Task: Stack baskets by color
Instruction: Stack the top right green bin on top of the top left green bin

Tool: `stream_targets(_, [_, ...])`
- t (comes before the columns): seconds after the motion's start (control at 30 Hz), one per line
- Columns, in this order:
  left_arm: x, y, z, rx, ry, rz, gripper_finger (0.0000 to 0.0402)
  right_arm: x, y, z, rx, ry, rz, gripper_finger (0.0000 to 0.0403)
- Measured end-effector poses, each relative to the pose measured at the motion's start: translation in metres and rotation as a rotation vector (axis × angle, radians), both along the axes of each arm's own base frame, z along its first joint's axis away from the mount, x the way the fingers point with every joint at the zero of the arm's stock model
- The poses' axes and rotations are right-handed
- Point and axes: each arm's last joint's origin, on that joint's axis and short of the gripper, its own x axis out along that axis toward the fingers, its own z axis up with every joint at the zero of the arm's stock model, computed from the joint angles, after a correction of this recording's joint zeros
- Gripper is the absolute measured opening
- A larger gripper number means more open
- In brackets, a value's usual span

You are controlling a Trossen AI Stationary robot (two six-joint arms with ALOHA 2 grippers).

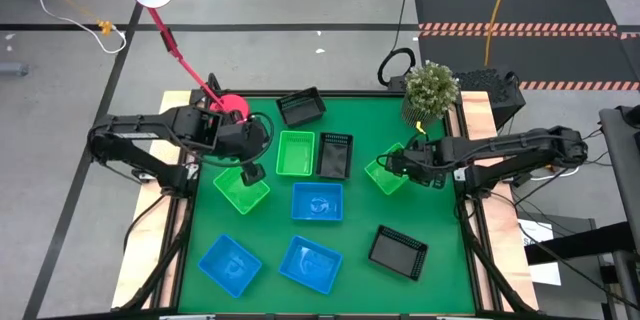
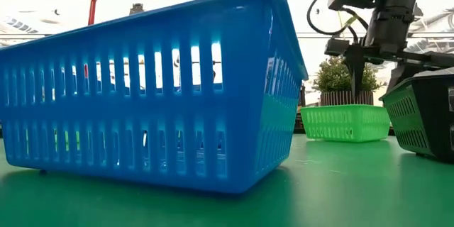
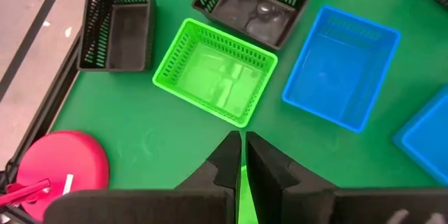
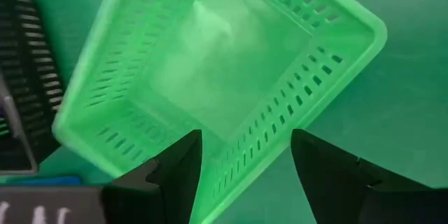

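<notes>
The green basket at the right side of the green surface is sitting flat, turned at a slant to the surface's edges, near the potted plant and well apart from the other two green ones — the middle green basket and the left green basket. The right end effector is hanging directly over it; in the right wrist view its two fingers are standing spread, straddling one slotted long wall of this basket, gripping nothing. So the basket's near rim is lying right between the fingers, its long axis running across the gap — this arm is plainly the nearer one. The left end effector is hovering over the left green basket, its fingers pressed together and empty, with the middle green basket ahead of it in its wrist view
</notes>
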Motion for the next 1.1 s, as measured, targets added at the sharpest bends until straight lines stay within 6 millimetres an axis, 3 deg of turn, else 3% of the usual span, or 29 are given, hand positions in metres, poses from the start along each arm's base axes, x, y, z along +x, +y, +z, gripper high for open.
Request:
stream_targets(0.77, [0.0,0.021,0.0,0.028,0.019,0.029,0.0026,-0.007,-0.007,0.01,0.041,-0.07,-0.018,0.0215])
stream_targets(1.1, [0.0,0.023,0.0,0.037,0.024,0.018,0.0026,-0.016,-0.011,0.006,-0.003,0.02,-0.028,0.0203])
